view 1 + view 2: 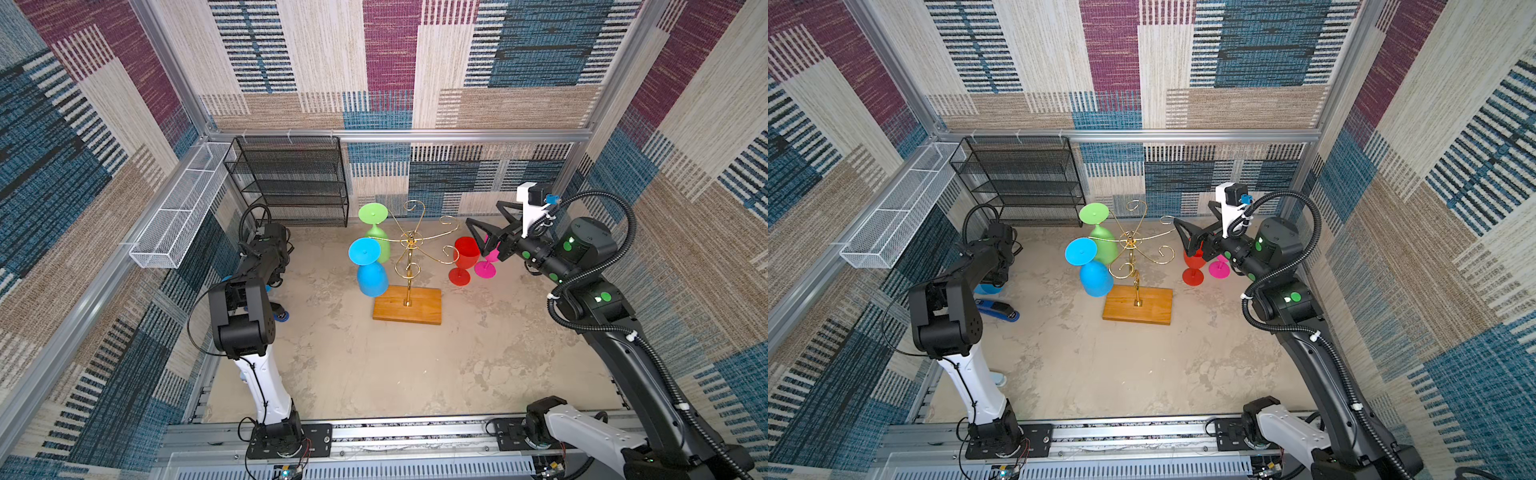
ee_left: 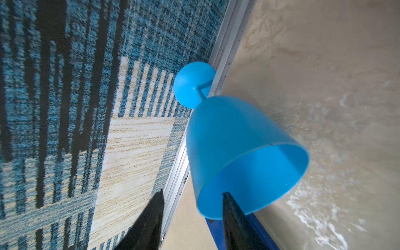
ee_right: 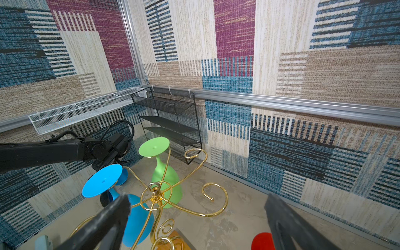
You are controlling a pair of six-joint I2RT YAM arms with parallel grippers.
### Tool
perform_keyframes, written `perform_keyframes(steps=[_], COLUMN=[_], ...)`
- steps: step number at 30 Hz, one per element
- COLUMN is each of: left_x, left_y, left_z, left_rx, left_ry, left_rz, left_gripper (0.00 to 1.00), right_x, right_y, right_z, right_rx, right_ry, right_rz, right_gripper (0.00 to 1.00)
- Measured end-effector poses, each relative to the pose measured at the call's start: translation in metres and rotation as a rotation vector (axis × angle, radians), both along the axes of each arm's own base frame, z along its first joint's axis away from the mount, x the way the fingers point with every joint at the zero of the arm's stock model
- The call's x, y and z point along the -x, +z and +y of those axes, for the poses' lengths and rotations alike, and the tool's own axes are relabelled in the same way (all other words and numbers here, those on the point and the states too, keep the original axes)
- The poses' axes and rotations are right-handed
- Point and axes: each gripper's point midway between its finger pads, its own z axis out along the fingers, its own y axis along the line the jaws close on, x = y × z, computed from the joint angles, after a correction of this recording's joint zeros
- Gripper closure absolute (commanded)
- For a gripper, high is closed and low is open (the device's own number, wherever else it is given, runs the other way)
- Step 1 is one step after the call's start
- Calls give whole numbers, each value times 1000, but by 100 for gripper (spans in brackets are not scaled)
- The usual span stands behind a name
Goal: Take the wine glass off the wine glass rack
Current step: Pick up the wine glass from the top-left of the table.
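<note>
Patchwork carpet walls (image 1: 390, 50) enclose a mottled beige tabletop (image 1: 395, 374). The gold wine glass rack (image 1: 411, 309) stands just ahead of the right pincer (image 1: 482, 212), whose jaws gape wide and empty. Only the left wrist view shows the blue wine glass (image 2: 238, 140) whole. It lies on its side, off the rack, at the left pincer (image 2: 192, 192), whose jaws are parted, one fingertip (image 2: 227, 201) at its rim, the other clear. Both top views show just a sliver.

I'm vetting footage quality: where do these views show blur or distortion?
Left wrist view: tabletop smeared, blue wine glass sharp. Right wrist view: gripper fingers blurred up close, wine glass rack crisp. Both top views: sharp, evenly lit, no glare.
</note>
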Motion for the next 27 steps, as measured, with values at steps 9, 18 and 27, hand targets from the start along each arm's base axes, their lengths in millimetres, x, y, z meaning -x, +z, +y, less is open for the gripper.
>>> perform_keyframes(steps=[9, 18, 27], left_x=[-7, -5, -3], left_y=[-5, -12, -9], left_z=[17, 28, 31], left_rx=[-37, -12, -21], left_ry=[31, 53, 63], left_rz=[-8, -8, -11], left_gripper=[60, 83, 100], right_x=[-2, -4, -7], right_y=[-2, -6, -8], right_z=[1, 1, 3], right_rx=[2, 4, 6], right_ry=[0, 1, 3], right_rz=[7, 15, 22], right_gripper=[0, 0, 0])
